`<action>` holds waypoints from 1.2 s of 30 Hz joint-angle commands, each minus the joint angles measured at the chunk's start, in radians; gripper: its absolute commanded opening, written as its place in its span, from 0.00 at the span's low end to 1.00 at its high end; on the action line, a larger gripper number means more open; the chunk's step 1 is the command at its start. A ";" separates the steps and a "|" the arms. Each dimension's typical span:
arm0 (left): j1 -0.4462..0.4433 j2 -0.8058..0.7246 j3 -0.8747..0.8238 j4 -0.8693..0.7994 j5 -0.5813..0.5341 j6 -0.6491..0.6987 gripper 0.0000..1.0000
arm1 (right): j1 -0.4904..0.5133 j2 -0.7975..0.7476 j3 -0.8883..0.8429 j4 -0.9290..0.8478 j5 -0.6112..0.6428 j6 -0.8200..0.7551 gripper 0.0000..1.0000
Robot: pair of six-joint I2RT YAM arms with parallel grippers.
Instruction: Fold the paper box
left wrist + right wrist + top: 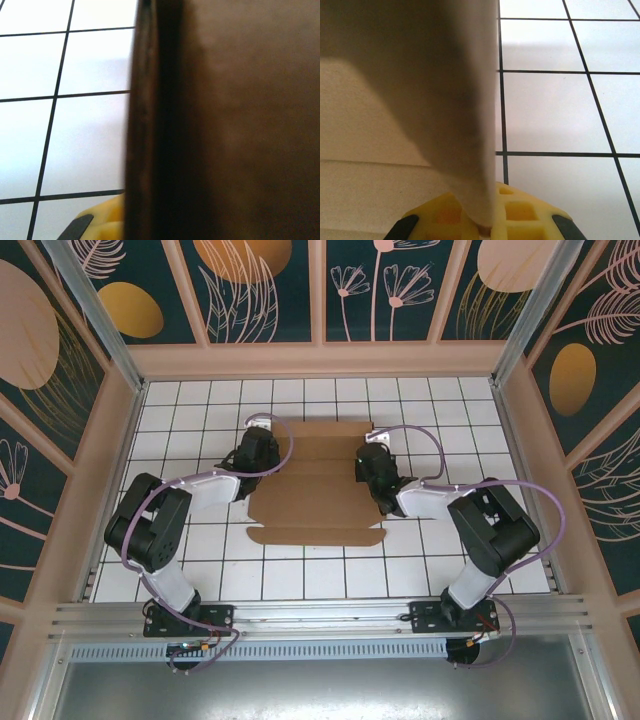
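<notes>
Paper box (315, 502) lay on tiles (300, 575), my right claw (487, 226) pinched its flap, whether my left claw (258, 445) gripped I couldn't tell

A white tiled tabletop (330, 580) sits enclosed by dark teal walls (270, 290) painted with flowers.

left arm (150, 525), right arm (495, 530): elbows out, wrists inward and low, right jaws pinched tight

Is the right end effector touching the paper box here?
Touching. The right wrist view shows a raised flap of the paper box running down between the yellow fingers of the right end effector, clamped there.
</notes>
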 commanded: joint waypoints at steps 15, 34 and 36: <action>0.001 -0.155 -0.172 0.194 0.159 0.022 0.41 | -0.079 -0.024 -0.025 0.069 -0.015 0.022 0.00; 0.001 -0.326 -0.418 0.638 0.113 0.168 0.25 | -0.130 -0.059 -0.091 0.149 -0.127 -0.053 0.03; 0.001 -0.293 -0.427 0.689 0.126 0.179 0.10 | -0.130 -0.058 -0.090 0.151 -0.138 -0.058 0.03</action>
